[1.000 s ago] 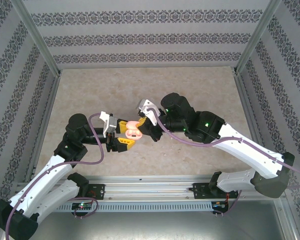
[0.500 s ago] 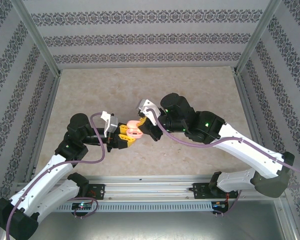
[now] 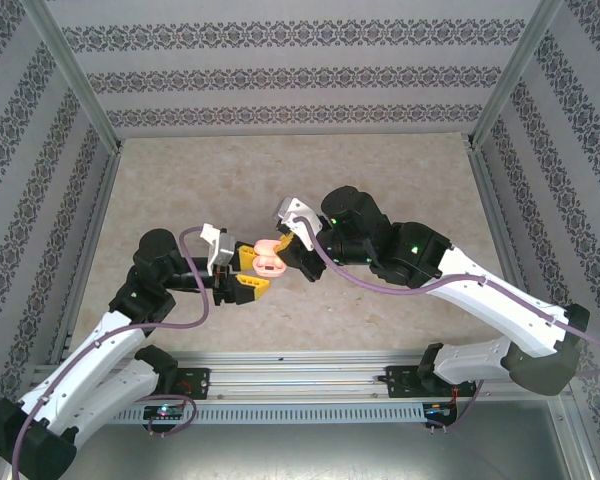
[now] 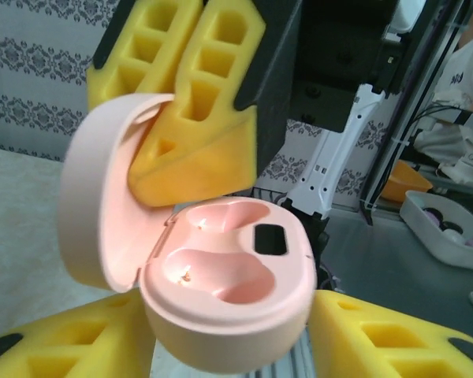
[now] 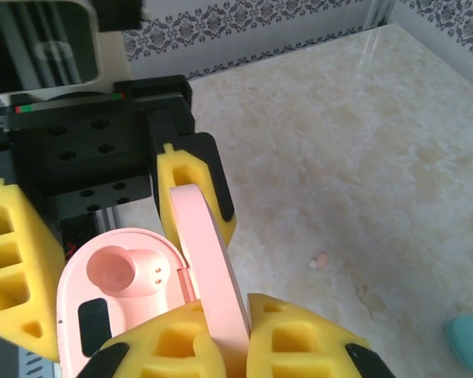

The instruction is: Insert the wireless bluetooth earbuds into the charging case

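- The left pincer (image 3: pixel 248 272) was seen open around the base of the pink charging case (image 3: pixel 270 260), which was held up off the worktop (image 3: pixel 280 180).
- In the left wrist view, the case (image 4: pixel 229 291) was seen between the left pincer's (image 4: pixel 229 350) two yellow foam fingers (image 4: pixel 63 346), one on each side of the base.
- The case was held open with its two moulded wells turned toward the left wrist camera. Both wells looked empty, and a small dark rectangle was seen on the inner face beside them.
- The right pincer (image 3: pixel 288 248) was met tip to tip with the left one and was closed on the lid (image 4: pixel 94 213) of the case.
- In the right wrist view, the lid (image 5: pixel 213 268) was seen on edge, clamped between the right pincer's (image 5: pixel 221 346) yellow fingers (image 5: pixel 307 339). The base (image 5: pixel 118 291) lay just to their left.
- In that same view, the left pincer's fingers (image 5: pixel 193 189) were seen just beyond the lid and at the far left, on either side of the base.
- A tiny pink earbud (image 5: pixel 321 260) was seen lying on the marbled worktop (image 5: pixel 339 142), outside the case and apart from the right pincer, beyond and to the right of its fingertips.
- A light blue object (image 5: pixel 467 342) was cut off by the frame edge farther to the right of that pincer. What it was could not be told.
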